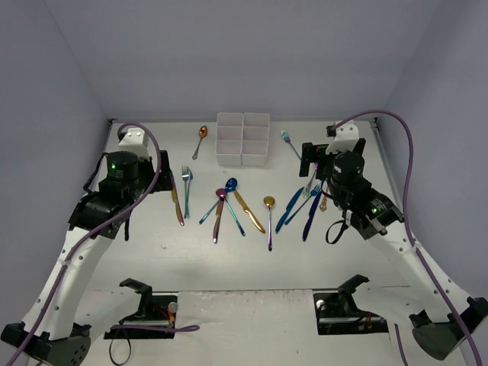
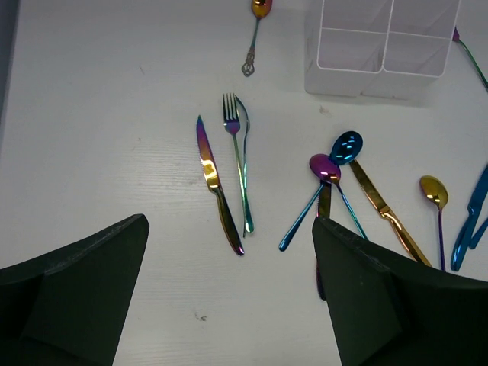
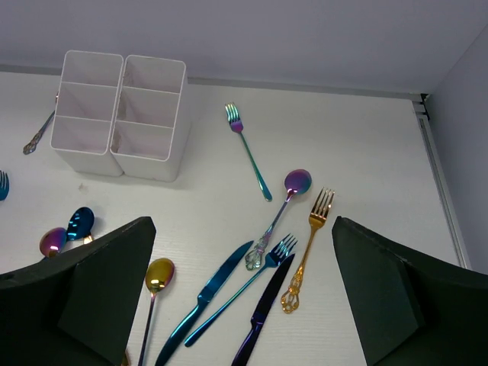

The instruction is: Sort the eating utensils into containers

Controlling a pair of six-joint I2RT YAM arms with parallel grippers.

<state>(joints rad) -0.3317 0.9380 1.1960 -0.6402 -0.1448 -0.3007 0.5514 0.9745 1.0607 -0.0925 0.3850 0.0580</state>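
The white six-compartment container (image 1: 242,139) stands at the back middle and looks empty; it also shows in the left wrist view (image 2: 381,46) and the right wrist view (image 3: 122,114). Utensils lie flat on the table. A rainbow knife (image 2: 219,187) and a fork (image 2: 238,156) lie on the left. Blue (image 2: 347,146), purple (image 2: 323,166) and gold (image 2: 432,188) spoons lie in the middle. A blue knife (image 3: 210,293), blue fork (image 3: 255,286), dark knife (image 3: 263,309), gold fork (image 3: 309,244) and purple spoon (image 3: 293,184) lie on the right. My left gripper (image 2: 229,221) and right gripper (image 3: 242,221) hover open and empty.
A copper spoon (image 1: 201,137) lies left of the container and a rainbow fork (image 1: 289,143) lies right of it. Grey walls close in the table at the back and both sides. Purple cables loop over both arms. Two black stands sit at the near edge.
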